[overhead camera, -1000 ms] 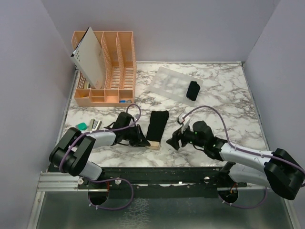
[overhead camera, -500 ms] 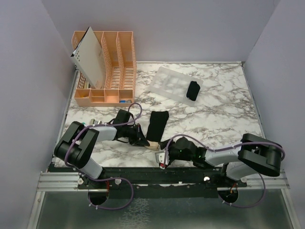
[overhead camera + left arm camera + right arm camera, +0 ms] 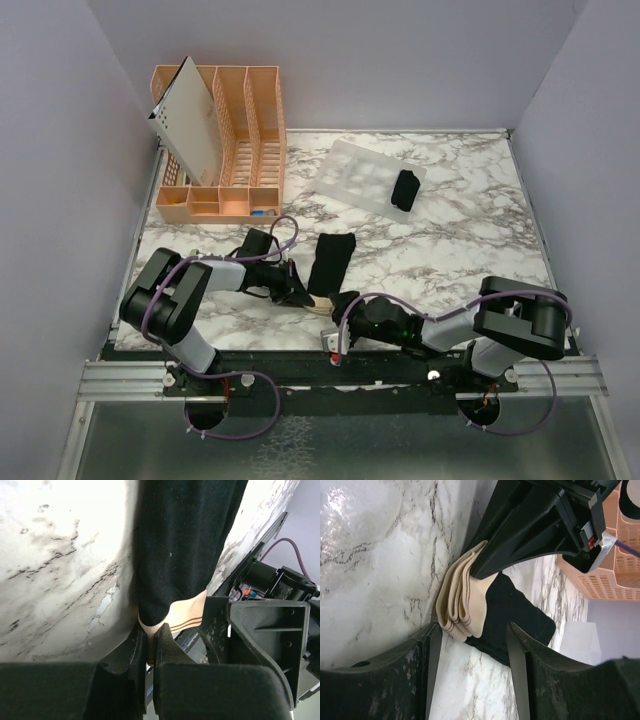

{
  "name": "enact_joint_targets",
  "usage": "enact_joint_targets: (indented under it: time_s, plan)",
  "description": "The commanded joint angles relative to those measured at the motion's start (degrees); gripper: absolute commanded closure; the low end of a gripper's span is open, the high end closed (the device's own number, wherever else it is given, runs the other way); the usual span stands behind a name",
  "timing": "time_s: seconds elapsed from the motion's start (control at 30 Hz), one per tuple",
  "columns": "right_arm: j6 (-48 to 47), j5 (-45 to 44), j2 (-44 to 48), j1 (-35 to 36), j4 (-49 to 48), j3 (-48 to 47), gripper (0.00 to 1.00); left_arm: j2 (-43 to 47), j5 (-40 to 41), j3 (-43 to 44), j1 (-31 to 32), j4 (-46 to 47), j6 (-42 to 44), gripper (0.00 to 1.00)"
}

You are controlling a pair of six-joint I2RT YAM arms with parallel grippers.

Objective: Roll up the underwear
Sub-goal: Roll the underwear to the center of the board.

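Where the marble table (image 3: pixel 470 250) meets its near edge, the right arm lies low along the rim and points left, its right gripper (image 3: pixel 472 632) partly open. In the right wrist view its two dark fingers (image 3: pixel 395 680) stand one on each side of a tan band (image 3: pixel 456 602), the layered near end of the folded underwear (image 3: pixel 331 260). Whether either finger touches the cloth cannot be told. Just beyond, the left gripper (image 3: pixel 150 636) reaches in from the left and is closed tight on that same band, pinching its left corner between both fingertips, as the left wrist view shows close up. The band carries thin brown stripes. From there the folded underwear runs away as a long, flat black strip toward the far side, near the middle of the table. To the left, beside the left arm, a small green object (image 3: pixel 172 264) lies on the marble. Farther back and to the right, the rolled underwear (image 3: pixel 405 190) sits as a small black bundle on the right end of a translucent tray (image 3: pixel 350 175). At the far left stands a peach-coloured organizer (image 3: pixel 240 150), with a white perforated panel (image 3: pixel 190 118) tilted at its left end.
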State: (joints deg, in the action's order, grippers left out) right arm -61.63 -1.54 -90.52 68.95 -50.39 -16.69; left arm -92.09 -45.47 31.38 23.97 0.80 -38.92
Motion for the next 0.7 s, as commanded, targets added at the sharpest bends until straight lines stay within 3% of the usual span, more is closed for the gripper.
enact_joint_targets:
  time_s: [0.0, 0.1, 0.47, 0.67]
  plan:
    - [-0.3, -0.2, 5.5, 0.4, 10.6, -0.1, 0.43, -3.1, 4.6, -1.4, -0.6, -3.4, 2.8, 1.0]
    - [0.3, 0.5, 7.0, 0.4, 14.1, -0.6, 0.42, -3.8, 3.6, -1.0, -0.7, -3.3, 2.9, 1.0]
    - [-1.0, 1.8, -2.4, 0.4, 6.7, -2.6, 0.44, -3.8, 2.4, -1.5, -0.8, -2.6, 2.5, 1.0]
    - [-1.2, 2.1, -5.5, 0.4, 4.6, -3.8, 0.53, -4.0, 2.2, -1.5, -0.7, -2.5, 2.5, 1.0]
